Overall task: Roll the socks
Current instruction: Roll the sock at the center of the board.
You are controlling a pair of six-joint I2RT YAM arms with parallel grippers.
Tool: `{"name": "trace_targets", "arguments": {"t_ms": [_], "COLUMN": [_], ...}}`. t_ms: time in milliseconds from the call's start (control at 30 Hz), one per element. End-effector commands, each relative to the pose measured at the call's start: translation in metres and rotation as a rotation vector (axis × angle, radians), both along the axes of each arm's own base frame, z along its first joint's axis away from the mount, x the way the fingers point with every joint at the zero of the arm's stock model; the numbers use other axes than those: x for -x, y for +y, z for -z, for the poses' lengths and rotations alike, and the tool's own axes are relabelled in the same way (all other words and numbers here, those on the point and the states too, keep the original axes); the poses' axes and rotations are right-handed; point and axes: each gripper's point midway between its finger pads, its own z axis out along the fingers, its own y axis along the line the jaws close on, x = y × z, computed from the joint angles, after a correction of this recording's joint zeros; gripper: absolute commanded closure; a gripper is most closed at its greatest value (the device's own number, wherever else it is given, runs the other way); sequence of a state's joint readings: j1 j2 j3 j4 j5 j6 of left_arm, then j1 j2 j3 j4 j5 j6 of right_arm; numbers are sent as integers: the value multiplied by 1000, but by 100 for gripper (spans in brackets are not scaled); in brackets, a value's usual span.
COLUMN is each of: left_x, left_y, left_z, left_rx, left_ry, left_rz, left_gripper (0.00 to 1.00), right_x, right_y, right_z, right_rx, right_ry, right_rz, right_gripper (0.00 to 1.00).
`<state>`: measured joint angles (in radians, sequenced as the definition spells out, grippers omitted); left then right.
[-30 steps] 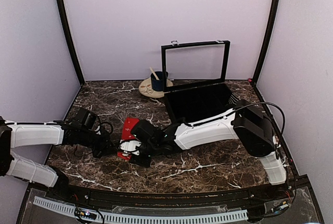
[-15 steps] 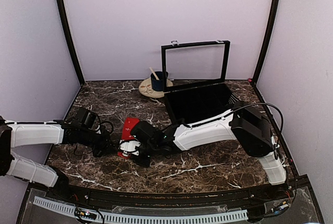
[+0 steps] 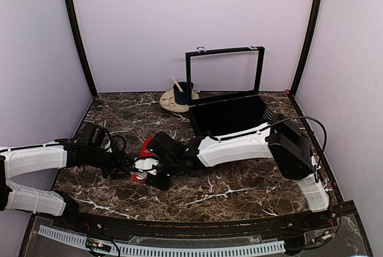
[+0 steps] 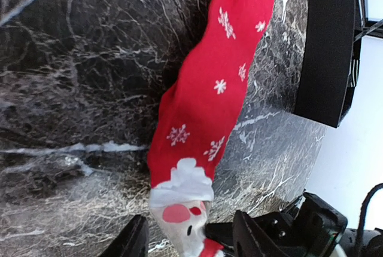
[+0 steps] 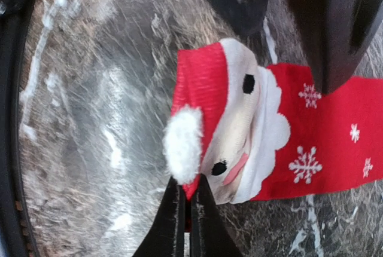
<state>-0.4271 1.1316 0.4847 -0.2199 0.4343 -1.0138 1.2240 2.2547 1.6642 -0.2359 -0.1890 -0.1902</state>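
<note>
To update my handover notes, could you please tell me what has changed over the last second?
The right gripper has shut on the Santa end of the sock, its wrist shifting slightly toward the left arm. The left gripper has opened, jaws either side of that end. The black box and mug stayed put.

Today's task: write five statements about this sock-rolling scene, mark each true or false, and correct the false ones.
1. The red sock bears white snowflakes. True.
2. The right gripper stands wide open. False: it is shut, pinching the sock's hat edge.
3. The black box has its lid raised. True.
4. The sock lies inside the box. False: it lies on the marble table, outside the box.
5. The left gripper is open around the sock's Santa-face end. True.
</note>
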Motion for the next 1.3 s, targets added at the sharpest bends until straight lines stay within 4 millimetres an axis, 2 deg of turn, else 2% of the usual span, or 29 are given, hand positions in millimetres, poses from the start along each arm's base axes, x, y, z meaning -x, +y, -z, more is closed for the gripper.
{"name": "trace_targets", "arguments": {"t_ms": [0,167,367,567,833,1100,1267], "left_x": [8,7,9,13,23,42,51], "left_y": [19,28,32,27,13,-12,-22], "left_z": [6,-5,-18,-34,-51,-59,-64], "left_rx": [-76,-105,-106,-82,-50,-32,-26], "left_ry": [-49,-157,-277,-413,-555,-646,-699], "left_rz": [-13,-23,-17,20,118,296,380], "left_gripper": [49,49,49,66,80,99,100], "right_x": [4,6,13,16,22,28,24], "right_y": [2,-4,-12,-11,-1,-5,-9], "right_z": [-9,-8,10,12,-6,4,12], "right_rx": [8,47,147,157,126,162,182], "right_ry": [195,358,500,607,754,852,894], "right_rz": [2,2,-9,-2,-13,28,78], "right_gripper": [100,100,100,100,100,100,100]}}
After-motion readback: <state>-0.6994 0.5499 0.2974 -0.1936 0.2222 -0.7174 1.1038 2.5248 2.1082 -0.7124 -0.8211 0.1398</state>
